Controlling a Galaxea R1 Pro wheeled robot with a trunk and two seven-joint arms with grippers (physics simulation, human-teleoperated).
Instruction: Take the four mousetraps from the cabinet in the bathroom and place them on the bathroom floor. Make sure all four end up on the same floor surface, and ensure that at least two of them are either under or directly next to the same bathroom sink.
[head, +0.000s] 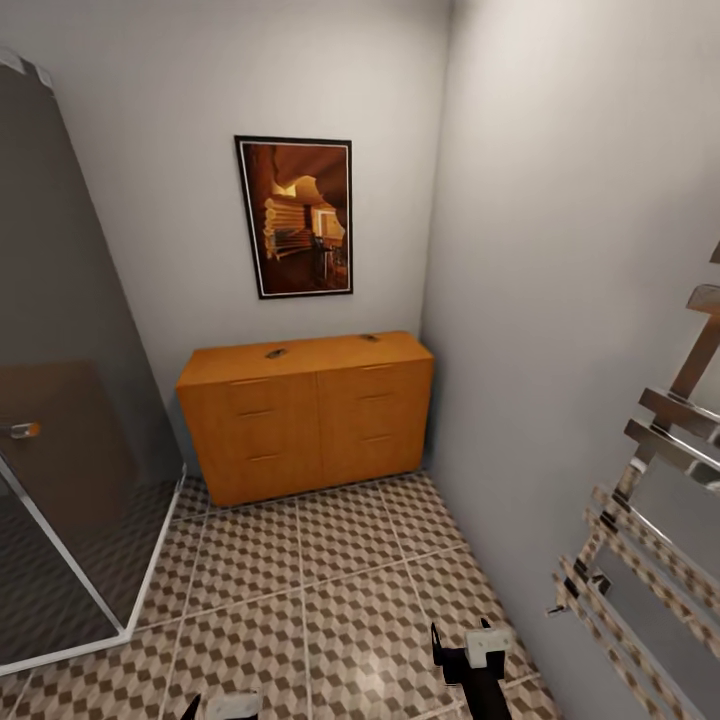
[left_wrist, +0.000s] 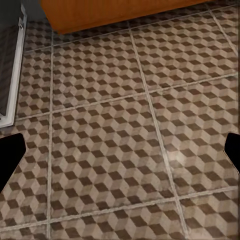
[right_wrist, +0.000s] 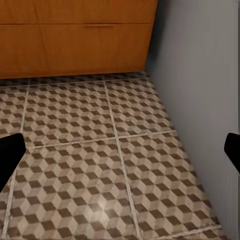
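Left gripper (left_wrist: 120, 150): in the left wrist view only two dark fingertips (left_wrist: 10, 155) show, at the left and right edges of the frame, set wide apart with bare floor (left_wrist: 125, 125) between them. In the head view it is cut off at the bottom edge; just a pale block (head: 232, 706) shows.

Right gripper (right_wrist: 120, 152): same layout in the right wrist view, two dark tips at opposite frame edges, jaws wide, nothing held. In the head view it sits at bottom centre-right (head: 462, 650), lower part cut off.

Cabinet (head: 305, 415): one, centre of the head view, against the back wall, all drawers closed. Six bar handles can be counted, faint.

Mousetraps: two small dark items on the cabinet top, one left of centre (head: 276, 353), one right (head: 370, 338); too small to confirm as traps. Four cannot be counted.

Other items: one framed picture (head: 295, 216) above the cabinet; one glass shower screen (head: 60, 400) at left, cut off by the frame; one chrome towel rail (head: 650, 520) at right, partly cut off.
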